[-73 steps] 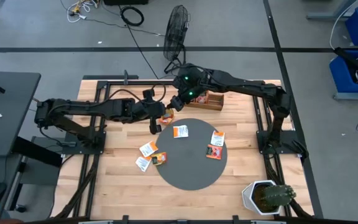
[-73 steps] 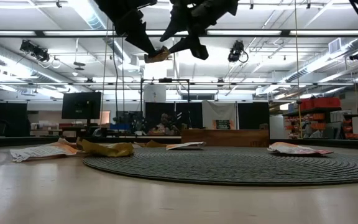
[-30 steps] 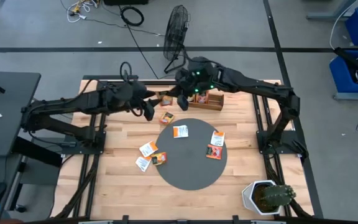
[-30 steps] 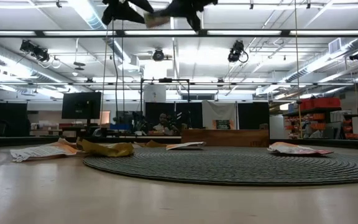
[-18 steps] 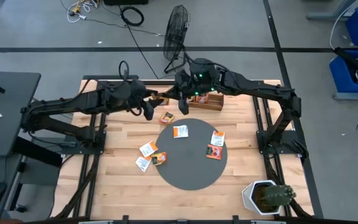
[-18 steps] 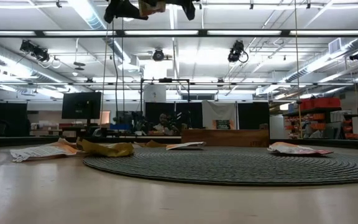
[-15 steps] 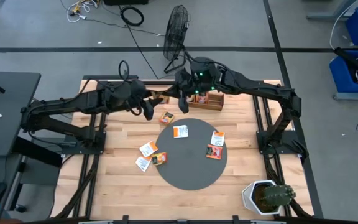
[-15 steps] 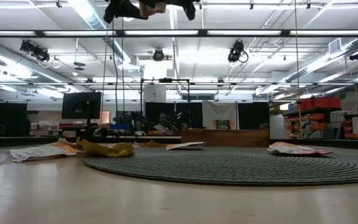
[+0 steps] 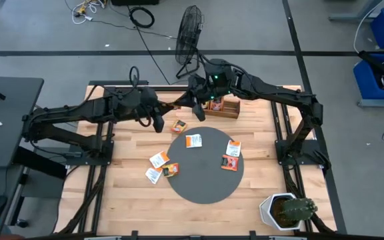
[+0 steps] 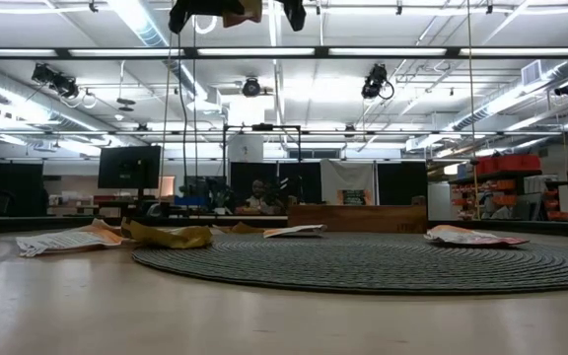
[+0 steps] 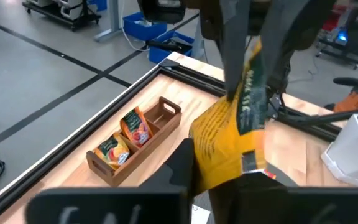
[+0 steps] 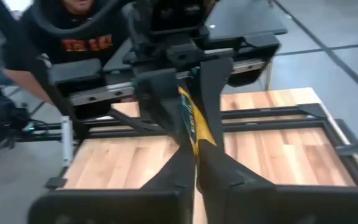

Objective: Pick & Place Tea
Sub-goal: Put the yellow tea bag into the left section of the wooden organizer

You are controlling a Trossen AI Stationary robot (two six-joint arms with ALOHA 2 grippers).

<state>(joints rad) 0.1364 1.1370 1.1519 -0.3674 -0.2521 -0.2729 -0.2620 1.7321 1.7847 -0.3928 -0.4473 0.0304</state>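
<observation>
Hanging high over the counter's (image 9: 259, 143) far side, the yellow sachet (image 11: 229, 146) sits pinched between both pincers: your left pincer (image 9: 167, 105) and right pincer (image 9: 182, 102) each look clamped on it, meeting just beside the tray (image 9: 222, 107). Pull apart now and you may tear it, or one side slips and it drops outside the tray. That tray lies close to the far edge, two slots already filled. Other sachets (image 9: 193, 141) lie on the round mat (image 9: 205, 187), well apart below. You have open room toward the near side; the cactus (image 9: 292, 210) stands at the near right corner.
</observation>
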